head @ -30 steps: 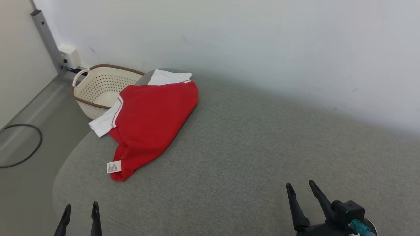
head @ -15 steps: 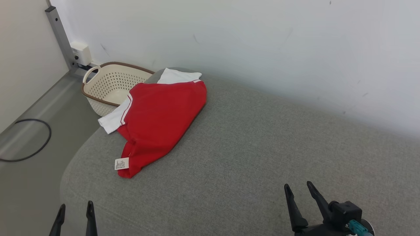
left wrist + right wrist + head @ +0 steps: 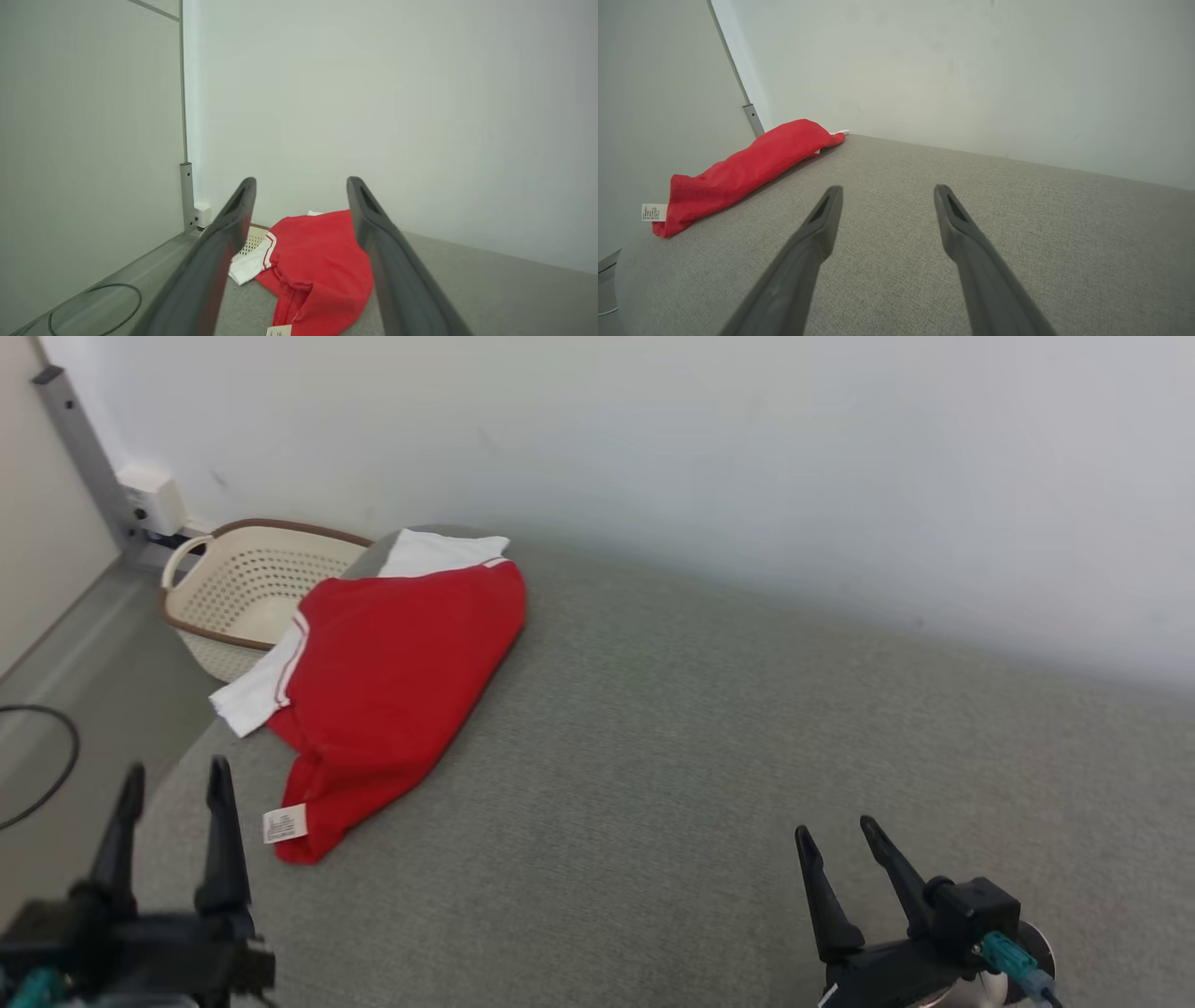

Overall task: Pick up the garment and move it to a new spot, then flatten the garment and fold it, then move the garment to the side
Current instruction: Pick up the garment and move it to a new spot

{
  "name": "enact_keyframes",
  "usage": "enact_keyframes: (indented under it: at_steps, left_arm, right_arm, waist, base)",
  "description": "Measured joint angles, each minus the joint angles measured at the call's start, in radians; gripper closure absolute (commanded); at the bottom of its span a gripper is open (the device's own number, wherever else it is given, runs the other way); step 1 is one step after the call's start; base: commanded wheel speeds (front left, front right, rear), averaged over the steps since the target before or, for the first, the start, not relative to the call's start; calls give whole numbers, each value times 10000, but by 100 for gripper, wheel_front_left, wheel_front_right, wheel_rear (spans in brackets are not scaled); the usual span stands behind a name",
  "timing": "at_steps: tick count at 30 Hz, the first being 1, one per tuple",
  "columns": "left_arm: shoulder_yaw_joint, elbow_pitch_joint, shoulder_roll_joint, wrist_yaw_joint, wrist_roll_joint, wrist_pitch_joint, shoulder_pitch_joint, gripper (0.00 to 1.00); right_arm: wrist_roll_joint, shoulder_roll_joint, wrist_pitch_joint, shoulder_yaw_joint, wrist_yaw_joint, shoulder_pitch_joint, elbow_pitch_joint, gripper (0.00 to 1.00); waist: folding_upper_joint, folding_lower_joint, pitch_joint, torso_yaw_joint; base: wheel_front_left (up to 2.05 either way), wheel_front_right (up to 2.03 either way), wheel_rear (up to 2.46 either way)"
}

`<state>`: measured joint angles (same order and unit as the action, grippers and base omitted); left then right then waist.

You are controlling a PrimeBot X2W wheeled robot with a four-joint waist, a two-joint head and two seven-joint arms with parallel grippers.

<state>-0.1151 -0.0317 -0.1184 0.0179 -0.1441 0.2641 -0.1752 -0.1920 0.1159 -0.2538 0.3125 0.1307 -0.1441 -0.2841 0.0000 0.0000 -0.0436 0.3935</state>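
Plainly, several things are cropped or concealed. In the head view the left gripper [image 3: 177, 765], at seven o'clock, is blurred at its body and cut by the bottom edge. The right gripper [image 3: 834, 826], at five o'clock, is cropped below as well. The basket [image 3: 233, 588] is partly covered by the garment [image 3: 392, 681], one white sleeve lying in front of its near wall. In the left wrist view the label [image 3: 279, 331] is cut by the bottom edge, and the basket is glimpsed as a sliver beside one finger. The label's print cannot be read.

The garment's spread outline is given by the head view: red, with white sleeves and striped trim. It is placed at ten o'clock on the grey cushion [image 3: 700, 756], at the far left corner, with the basket at ten o'clock from it. In the right wrist view it is seen edge-on, as a low rumpled ridge. A black cable [image 3: 77, 747] is seen on the floor at nine o'clock.

The fingers of both grippers are held apart, with nothing gripped. The right gripper is kept well apart from the garment, the left near its labelled end.

The cushion is covered in coarse woven fabric and rounded at its edge. The basket is cream perforated plastic with a brown rim and a loop handle. The fingers are dark, smooth and tapered.
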Motion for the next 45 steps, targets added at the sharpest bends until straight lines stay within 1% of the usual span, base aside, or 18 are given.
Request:
enact_keyframes:
  at_steps: [6,14,20,25,33,39,45]
  left_arm:
    - [-228,-405,-539,245,-391,-146,-1768,0]
    - [-445,-1099,-1158,245,-568,-683,-3441,0]
    - [-504,-2144,-1770,278,-627,-1317,-4510,0]
    - [-485,-3212,-2021,345,-685,-1632,-5169,0]
    - [-627,-5427,-2470,437,-982,-2069,-5757,0]
    - [-619,-7426,-2955,458,-1001,-2460,-6141,0]
    - [-548,-8834,-3206,600,-1093,-2738,-6364,0]
  right_arm:
    - [0,33,-4,186,0,-362,8,0]
    - [-19,94,-17,249,0,-719,-52,0]
    - [-19,86,-31,320,0,-889,-46,0]
    - [-6,67,-52,286,0,-983,2,0]
    - [10,59,-77,196,0,-1104,-29,0]
    - [25,65,-81,207,0,-1155,4,0]
    - [23,117,-98,194,0,-1203,13,0]
  waist:
    - [1,1,280,-698]
    - [2,1,675,-1703]
    - [2,1,966,-2346]
    - [2,2,1229,-2799]
    - [2,2,1550,-3426]
    - [1,2,1703,-3745]
    - [1,2,1827,-3949]
  base:
    - [0,0,0]
    - [0,0,0]
    - [0,0,0]
    - [0,0,0]
    - [0,0,0]
    - [0,0,0]
    - [0,0,0]
